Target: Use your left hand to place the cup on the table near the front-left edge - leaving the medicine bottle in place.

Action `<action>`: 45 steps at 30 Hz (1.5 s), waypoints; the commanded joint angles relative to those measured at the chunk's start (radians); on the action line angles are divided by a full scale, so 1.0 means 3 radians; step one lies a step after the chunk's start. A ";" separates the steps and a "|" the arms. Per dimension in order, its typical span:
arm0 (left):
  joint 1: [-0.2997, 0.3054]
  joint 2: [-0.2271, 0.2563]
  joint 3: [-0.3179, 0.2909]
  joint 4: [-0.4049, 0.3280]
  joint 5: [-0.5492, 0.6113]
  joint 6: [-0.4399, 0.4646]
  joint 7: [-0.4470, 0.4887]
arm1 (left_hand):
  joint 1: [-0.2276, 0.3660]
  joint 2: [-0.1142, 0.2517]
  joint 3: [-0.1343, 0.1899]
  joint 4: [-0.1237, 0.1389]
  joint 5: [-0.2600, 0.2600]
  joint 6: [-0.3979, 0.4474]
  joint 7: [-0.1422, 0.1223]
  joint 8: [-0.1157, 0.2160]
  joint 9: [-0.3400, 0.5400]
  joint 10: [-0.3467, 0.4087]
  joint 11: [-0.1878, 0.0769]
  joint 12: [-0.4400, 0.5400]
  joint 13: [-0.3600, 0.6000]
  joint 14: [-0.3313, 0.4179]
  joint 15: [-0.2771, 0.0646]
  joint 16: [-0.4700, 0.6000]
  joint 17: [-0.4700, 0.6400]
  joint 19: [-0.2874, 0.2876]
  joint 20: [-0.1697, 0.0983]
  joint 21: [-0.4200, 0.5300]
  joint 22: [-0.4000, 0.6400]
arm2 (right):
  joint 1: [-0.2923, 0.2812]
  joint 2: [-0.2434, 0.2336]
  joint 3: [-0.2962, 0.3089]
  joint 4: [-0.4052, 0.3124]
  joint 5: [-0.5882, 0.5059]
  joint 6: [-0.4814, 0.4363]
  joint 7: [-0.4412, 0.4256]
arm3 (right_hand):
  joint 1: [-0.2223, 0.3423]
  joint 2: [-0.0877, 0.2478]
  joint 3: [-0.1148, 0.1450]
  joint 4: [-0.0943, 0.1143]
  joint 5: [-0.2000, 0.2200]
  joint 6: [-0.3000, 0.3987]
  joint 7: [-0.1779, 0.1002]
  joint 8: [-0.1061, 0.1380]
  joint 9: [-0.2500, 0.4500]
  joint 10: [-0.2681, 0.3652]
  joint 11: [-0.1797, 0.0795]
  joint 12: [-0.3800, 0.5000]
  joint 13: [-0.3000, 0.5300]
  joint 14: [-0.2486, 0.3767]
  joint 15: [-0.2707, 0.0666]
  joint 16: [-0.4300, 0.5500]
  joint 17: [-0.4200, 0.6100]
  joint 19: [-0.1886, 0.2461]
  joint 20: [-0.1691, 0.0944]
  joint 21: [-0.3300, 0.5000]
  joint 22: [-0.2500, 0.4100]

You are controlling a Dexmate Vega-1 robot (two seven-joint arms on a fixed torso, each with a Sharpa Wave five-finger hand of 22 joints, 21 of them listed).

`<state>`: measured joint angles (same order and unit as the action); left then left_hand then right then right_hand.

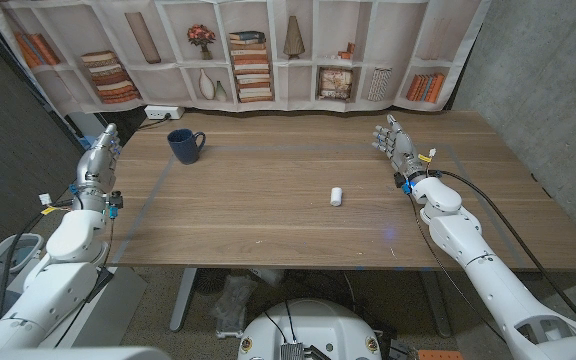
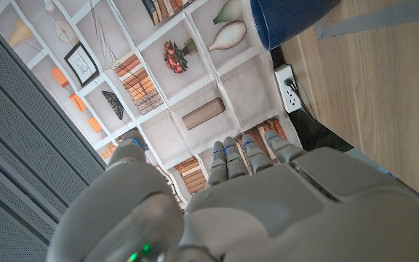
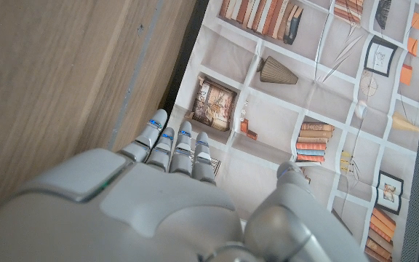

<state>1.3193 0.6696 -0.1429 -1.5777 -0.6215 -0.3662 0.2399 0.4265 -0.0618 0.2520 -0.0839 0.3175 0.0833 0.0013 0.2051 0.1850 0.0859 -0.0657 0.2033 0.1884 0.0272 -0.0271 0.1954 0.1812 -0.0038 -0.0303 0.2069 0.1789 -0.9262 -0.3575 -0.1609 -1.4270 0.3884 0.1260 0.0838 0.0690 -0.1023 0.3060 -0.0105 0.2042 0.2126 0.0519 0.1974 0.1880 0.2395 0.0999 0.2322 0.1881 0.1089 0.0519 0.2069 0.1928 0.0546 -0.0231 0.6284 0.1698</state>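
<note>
Currently pre-reach: left hand [image 1: 99,152], fingers spread and empty, waits beside cup [image 1: 184,146] on counter [image 1: 268,215]; next, grasp cup.

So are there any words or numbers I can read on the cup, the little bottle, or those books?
None can be read.
The blue cup: plain, no writing shows.
The white medicine bottle: too small to tell.
The book spines on the printed shelf backdrop: too blurred to read.
</note>
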 commanded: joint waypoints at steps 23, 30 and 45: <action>0.0104 0.0118 -0.0058 -0.0146 0.0362 0.0293 0.0417 | 0.0485 -0.0175 0.0002 -0.0256 0.0020 -0.0239 0.0004 -0.0045 0.0024 -0.0210 -0.0016 -0.0029 0.0022 -0.0116 0.0052 -0.0036 0.0017 -0.0056 -0.0062 -0.0022 0.0013 | -0.0001 -0.0008 -0.0028 -0.0011 -0.0008 0.0011 -0.0001 | 0.0031 0.0070 0.0002 -0.0019 0.0004 0.0036 -0.0003 0.0006 0.0007 0.0016 -0.0002 -0.0008 0.0017 0.0034 0.0014 -0.0004 0.0006 0.0044 -0.0007 -0.0048 0.0012; 0.0090 0.0113 -0.0053 -0.0134 0.0460 0.0321 0.0492 | 0.0510 -0.0254 -0.0043 -0.0262 0.0017 -0.0300 0.0027 -0.0054 0.0026 -0.0239 0.0030 -0.0029 0.0024 -0.0126 0.0059 -0.0032 0.0020 -0.0060 -0.0056 -0.0021 0.0014 | -0.0025 -0.0018 -0.0016 -0.0061 0.0008 -0.0038 -0.0021 | 0.0032 0.0071 0.0000 -0.0022 0.0002 0.0035 -0.0006 0.0005 0.0007 0.0021 -0.0002 -0.0007 0.0017 0.0037 0.0016 -0.0004 0.0006 0.0048 -0.0007 -0.0058 0.0012; -0.0004 0.0152 0.0007 -0.0061 0.0595 0.0402 0.0569 | 0.0551 -0.0355 -0.0127 -0.0263 0.0019 -0.0434 0.0069 -0.0070 0.0030 -0.0305 0.0039 -0.0033 0.0027 -0.0174 0.0062 -0.0036 0.0024 -0.0080 -0.0038 -0.0024 0.0015 | -0.0042 -0.0036 -0.0004 -0.0096 0.0013 -0.0040 -0.0041 | 0.0034 0.0073 -0.0006 -0.0025 -0.0001 0.0032 -0.0008 0.0003 0.0007 0.0023 -0.0003 -0.0007 0.0017 0.0047 0.0015 -0.0003 0.0007 0.0065 -0.0003 -0.0078 0.0013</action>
<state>1.3343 0.7081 -0.1537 -1.6077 -0.4760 -0.2641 0.3869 0.5846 -0.1553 0.2222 -0.1633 0.3175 -0.0362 0.0177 0.1841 0.1884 0.0058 -0.0540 0.1954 0.1933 -0.0134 -0.0071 0.1876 0.1839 -0.0221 -0.0304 0.1994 0.1789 -0.9339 -0.3656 -0.1654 -1.4502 0.3895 0.1133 0.0745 0.0809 -0.0905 0.3019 -0.0147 0.2041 0.2126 0.0519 0.1974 0.1880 0.2393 0.0998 0.2322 0.1881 0.1145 0.0575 0.2070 0.1928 0.0654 -0.0232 0.6098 0.1697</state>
